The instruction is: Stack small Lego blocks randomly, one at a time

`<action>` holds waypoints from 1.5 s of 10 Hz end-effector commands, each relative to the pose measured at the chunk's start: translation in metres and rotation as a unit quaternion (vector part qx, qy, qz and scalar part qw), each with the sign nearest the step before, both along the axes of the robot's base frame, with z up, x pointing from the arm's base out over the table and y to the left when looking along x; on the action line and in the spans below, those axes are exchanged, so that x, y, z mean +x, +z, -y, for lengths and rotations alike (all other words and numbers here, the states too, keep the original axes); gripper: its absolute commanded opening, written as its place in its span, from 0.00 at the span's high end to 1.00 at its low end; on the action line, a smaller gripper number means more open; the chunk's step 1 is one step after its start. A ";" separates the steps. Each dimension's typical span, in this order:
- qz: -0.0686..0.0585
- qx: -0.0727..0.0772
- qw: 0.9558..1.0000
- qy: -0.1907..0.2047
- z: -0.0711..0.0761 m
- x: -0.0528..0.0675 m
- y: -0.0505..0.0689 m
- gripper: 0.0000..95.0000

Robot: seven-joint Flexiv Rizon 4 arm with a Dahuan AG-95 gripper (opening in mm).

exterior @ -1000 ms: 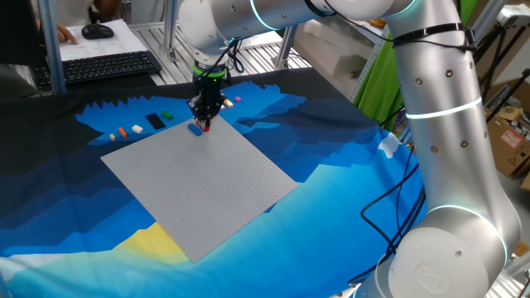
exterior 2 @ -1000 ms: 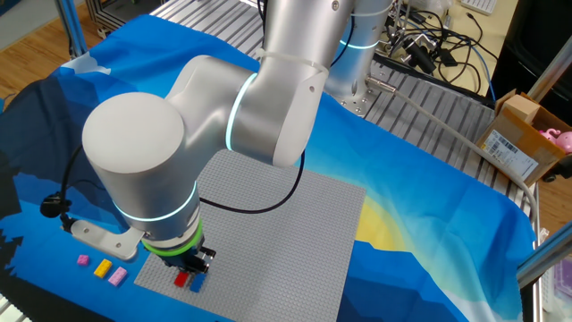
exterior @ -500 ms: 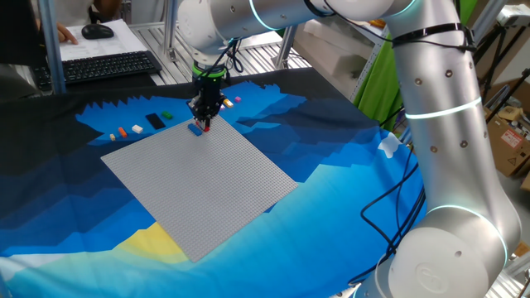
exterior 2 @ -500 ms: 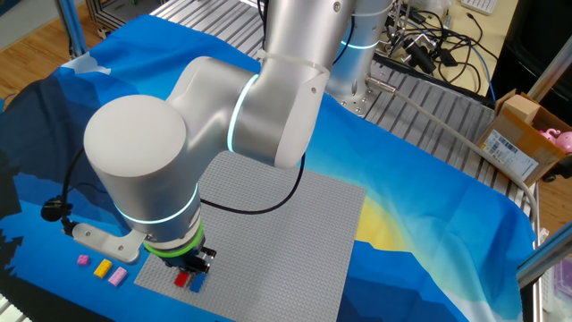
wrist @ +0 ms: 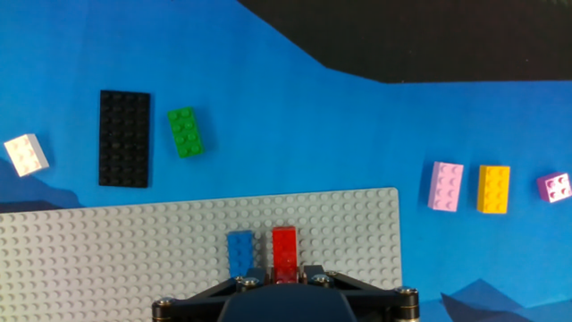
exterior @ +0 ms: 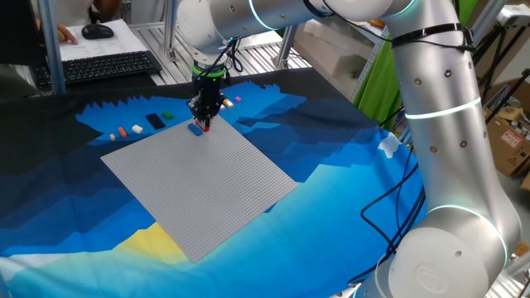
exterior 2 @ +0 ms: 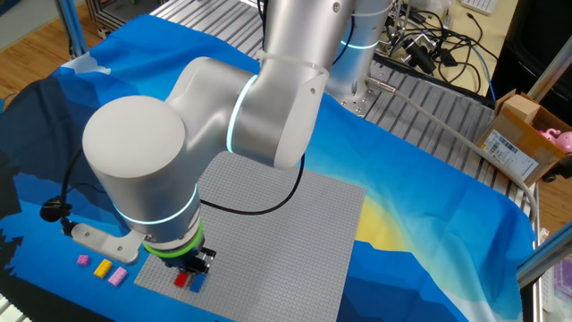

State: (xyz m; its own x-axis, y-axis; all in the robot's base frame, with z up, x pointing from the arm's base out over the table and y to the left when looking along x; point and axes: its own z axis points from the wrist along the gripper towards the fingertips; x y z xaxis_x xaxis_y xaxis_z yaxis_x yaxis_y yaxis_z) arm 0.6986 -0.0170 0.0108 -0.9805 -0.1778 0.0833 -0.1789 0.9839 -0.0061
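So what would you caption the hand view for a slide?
Fingers over a red brick beside a blue brick on the grey baseplate, loose bricks beyond.

Robotics lab or research workspace. Evidence: large silver multi-joint robot arm with glowing cyan rings [exterior: 431, 108] mounted at a table draped in a blue, black and yellow printed cloth [exterior: 331, 190]. Bare slotted aluminium extrusion frame [exterior 2: 429, 107] under and around the cloth. Loose tangle of black and grey cables [exterior 2: 429, 40] behind the arm base. Adjacent desk holds a black computer keyboard [exterior: 108, 66] and black mouse [exterior: 98, 31]; a person's hand [exterior: 66, 33] rests there. Brown cardboard boxes [exterior 2: 523, 139] stacked at the side. Wooden floor [exterior 2: 27, 49] visible beyond.
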 end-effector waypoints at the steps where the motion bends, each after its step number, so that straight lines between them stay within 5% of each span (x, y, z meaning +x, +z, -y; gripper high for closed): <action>1: 0.001 -0.001 1.000 -0.001 0.000 0.000 0.000 0.80; 7: 0.003 0.000 1.000 -0.005 0.001 -0.001 0.008 0.80; 8: 0.002 0.002 1.000 -0.006 0.002 -0.002 0.010 1.00; 15: 0.005 0.001 1.000 -0.011 0.000 0.002 0.000 1.00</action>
State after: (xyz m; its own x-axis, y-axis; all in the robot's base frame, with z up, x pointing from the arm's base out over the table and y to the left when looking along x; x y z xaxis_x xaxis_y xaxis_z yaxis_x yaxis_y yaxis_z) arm 0.7007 -0.0170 0.0150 -0.9850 -0.1545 0.0771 -0.1554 0.9878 -0.0051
